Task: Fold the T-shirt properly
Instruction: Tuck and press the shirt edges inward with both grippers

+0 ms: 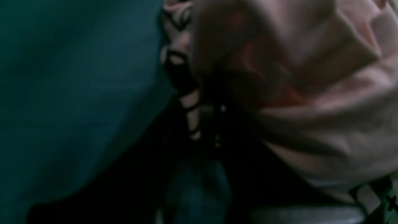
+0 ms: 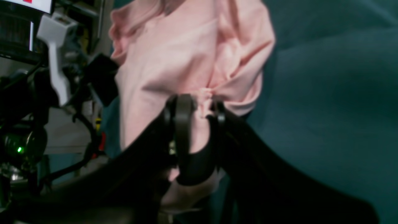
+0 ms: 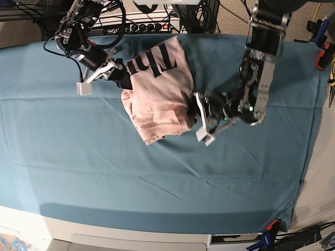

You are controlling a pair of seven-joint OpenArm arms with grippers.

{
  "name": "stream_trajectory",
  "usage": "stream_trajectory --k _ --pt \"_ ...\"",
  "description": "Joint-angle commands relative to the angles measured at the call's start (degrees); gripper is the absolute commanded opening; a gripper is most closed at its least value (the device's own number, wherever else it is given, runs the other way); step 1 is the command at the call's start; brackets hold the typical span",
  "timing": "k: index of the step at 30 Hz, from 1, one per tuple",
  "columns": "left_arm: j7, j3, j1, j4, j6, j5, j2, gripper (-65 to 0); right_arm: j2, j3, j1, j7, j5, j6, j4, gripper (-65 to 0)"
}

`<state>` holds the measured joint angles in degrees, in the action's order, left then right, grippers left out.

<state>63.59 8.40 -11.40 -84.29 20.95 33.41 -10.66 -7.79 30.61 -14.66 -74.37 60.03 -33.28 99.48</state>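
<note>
Pinching T-shirt folds, right tool, left tool tips hidden in cloth, apparently gripping too.

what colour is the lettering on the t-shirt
Black, printed on the pale pink T-shirt; the lettering shows best in the base view.

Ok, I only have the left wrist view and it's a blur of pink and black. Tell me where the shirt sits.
Observer: Base view shows the T-shirt bunched near the far middle of the teal table cloth, black lettering up at its far end.
Operator: Report the right arm.
Observer: The right gripper pinches a gathered pink fold.
Operator: And mine.
Observer: In the base view the left gripper meets the shirt's opposite edge.
</note>
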Motion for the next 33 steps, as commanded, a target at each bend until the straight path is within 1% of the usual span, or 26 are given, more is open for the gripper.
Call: stream_trajectory --k 1,3,8,12,14,18,23,27,33 --pt "-0.4 -0.3 -2.5 0.0 -0.4 -0.9 -0.4 -65.0 -0.2 -0.7 0.2 0.9 1.7 -0.6 1.0 -65.0" --pt "-0.4 -0.3 -4.4 1.4 -0.4 -0.9 -0.9 -65.0 -0.2 -2.4 0.2 1.9 0.6 -0.6 1.0 -65.0" --pt "-0.1 -0.3 -8.8 3.6 -0.4 -0.9 -2.7 -65.0 -0.2 -8.6 0.2 7.4 -4.8 -0.5 1.0 -65.0" --pt "0.0 -0.3 -11.1 4.0 -0.5 -0.9 -4.3 -65.0 -0.2 -13.2 0.2 8.7 -7.6 -0.5 1.0 -65.0" --pt "0.0 -0.3 -11.5 4.0 -0.5 -0.9 -5.0 -65.0 -0.2 -14.3 0.2 9.0 -8.3 -0.3 1.0 -65.0" --pt "0.8 -0.3 -11.5 4.0 -0.6 -0.6 -5.6 -65.0 -0.2 -14.2 0.1 10.5 -9.2 0.3 1.0 -65.0" --pt "1.0 -0.3 -11.5 4.0 -0.6 0.0 -5.5 -65.0 -0.2 -12.3 -0.1 11.1 -10.6 2.1 1.0 -65.0" --pt "1.0 -0.3 -11.5 4.0 -0.6 0.0 -5.5 -65.0 -0.2 -11.0 -1.3 11.5 -10.6 2.7 1.0 -65.0" --pt "0.4 -0.3 -11.5 4.0 -0.6 0.0 -5.5 -65.0 -0.2 -11.1 -3.6 11.0 -10.5 2.9 1.0 -65.0"
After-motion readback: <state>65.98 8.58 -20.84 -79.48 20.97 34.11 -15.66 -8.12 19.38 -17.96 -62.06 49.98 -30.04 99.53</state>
